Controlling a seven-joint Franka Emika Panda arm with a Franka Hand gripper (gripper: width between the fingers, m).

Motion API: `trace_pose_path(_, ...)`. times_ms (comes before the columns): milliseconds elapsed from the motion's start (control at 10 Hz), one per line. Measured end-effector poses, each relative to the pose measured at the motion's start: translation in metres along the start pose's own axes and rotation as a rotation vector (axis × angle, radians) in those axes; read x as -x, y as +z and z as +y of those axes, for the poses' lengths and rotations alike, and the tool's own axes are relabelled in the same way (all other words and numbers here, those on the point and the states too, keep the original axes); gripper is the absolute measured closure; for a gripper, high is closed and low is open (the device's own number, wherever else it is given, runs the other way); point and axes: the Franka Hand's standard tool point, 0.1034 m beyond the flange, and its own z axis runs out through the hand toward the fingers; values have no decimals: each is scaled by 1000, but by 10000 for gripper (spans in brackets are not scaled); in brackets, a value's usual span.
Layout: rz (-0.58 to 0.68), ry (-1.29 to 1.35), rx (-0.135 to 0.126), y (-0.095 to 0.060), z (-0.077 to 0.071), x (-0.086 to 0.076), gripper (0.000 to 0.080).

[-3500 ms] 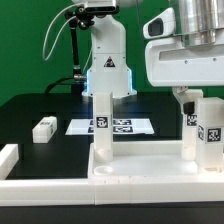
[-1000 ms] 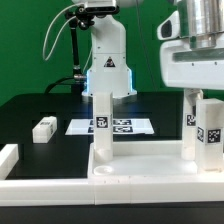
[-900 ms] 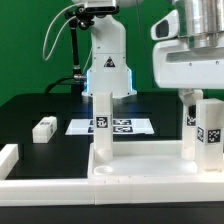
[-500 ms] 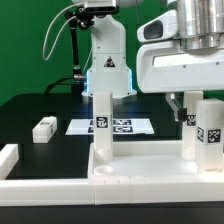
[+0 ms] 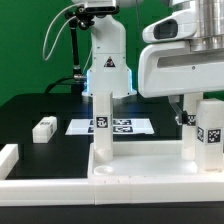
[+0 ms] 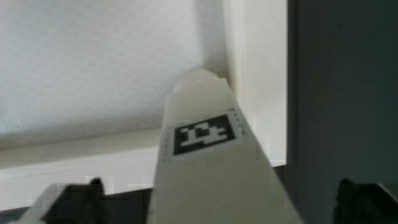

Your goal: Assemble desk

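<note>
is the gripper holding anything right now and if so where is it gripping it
It cannot be told. In the wrist view an upright leg stands between the spread fingers, but contact is not visible.

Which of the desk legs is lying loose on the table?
The small leg at the exterior view's left, lying on the black table; the others stand upright on the desk top.

On the counter, the desk top lies at six o'clock with three legs standing on it: one at its left end, two at three o'clock. A loose leg lies at nine o'clock. The marker board lies behind the left standing leg. The claw hangs above the three-o'clock legs.
</note>
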Motion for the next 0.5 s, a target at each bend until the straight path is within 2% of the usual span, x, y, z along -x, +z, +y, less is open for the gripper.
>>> trace_pose_path(200, 0, 14, 1, 0, 0, 0, 409)
trace_pose_path(300, 0, 15, 1, 0, 1, 0, 513)
trace_pose_path(500, 2, 179, 1, 0, 1, -1, 512)
